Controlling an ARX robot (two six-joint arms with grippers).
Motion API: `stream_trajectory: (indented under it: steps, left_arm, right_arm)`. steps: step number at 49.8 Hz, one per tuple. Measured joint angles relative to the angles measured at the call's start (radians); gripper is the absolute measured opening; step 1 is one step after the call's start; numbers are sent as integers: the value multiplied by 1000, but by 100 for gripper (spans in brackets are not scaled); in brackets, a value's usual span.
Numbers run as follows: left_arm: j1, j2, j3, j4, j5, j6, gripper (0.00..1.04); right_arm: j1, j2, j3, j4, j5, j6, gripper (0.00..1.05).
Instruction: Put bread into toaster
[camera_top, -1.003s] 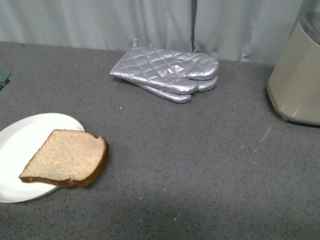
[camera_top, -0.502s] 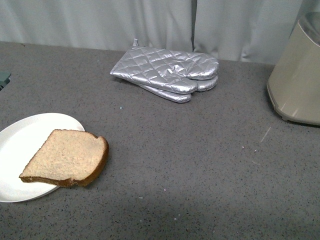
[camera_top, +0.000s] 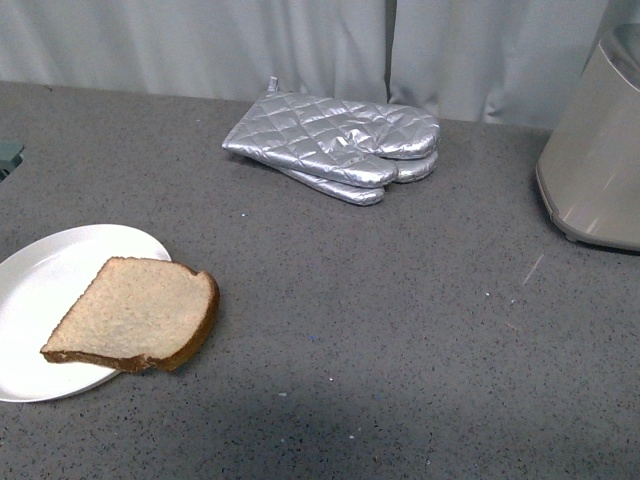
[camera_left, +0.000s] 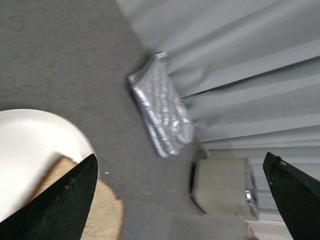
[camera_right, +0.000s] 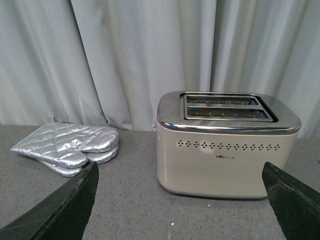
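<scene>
A slice of tan bread (camera_top: 135, 315) with a brown crust lies partly on a white plate (camera_top: 50, 285) at the front left, its rounded end hanging over the plate's rim. The bread (camera_left: 102, 212) also shows in the left wrist view, beside one dark finger. The beige toaster (camera_top: 598, 160) stands at the far right edge. The right wrist view faces the toaster (camera_right: 227, 145), whose two top slots are empty. My left gripper (camera_left: 182, 200) is open, high above the counter. My right gripper (camera_right: 180, 205) is open too, with nothing between its fingers. Neither arm appears in the front view.
A pair of silver quilted oven mitts (camera_top: 335, 145) lies at the back middle of the grey speckled counter (camera_top: 400, 330). A pale curtain (camera_top: 300, 45) hangs behind the counter. The mitts (camera_right: 67, 147) lie to the left of the toaster in the right wrist view.
The front view has shifted by a few pixels. The bread, plate, mitts and toaster keep their places on the counter.
</scene>
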Motion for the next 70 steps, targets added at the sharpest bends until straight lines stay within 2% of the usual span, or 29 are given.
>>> stream_trajectory:
  steps: [12,28,41,57,62,68,70]
  left_arm:
    - [105,412,213,-177,-53,396,98]
    - [156,580,305,-301,-106,647,98]
    - [152,628,312,-316,-104,716,98]
    - [103,625,302,-363,-60,752,98]
    - [82,625,302,-425,-103,829,84]
    - [73,626,294,-432,-141,868,59]
    - [72,626,291,-432,-150,870,54]
  right_arm:
    - [0,0,0,0,0,0,95]
    - [0,0,0,0,0,0,95]
    - [0,0,0,0,0,0,95]
    - [0,0,0,0,0,0,95]
    - [0,0,0,0,0,0,95]
    - [0,0,0,0,0,0,95]
    - [0,0,0,0,0,0,95]
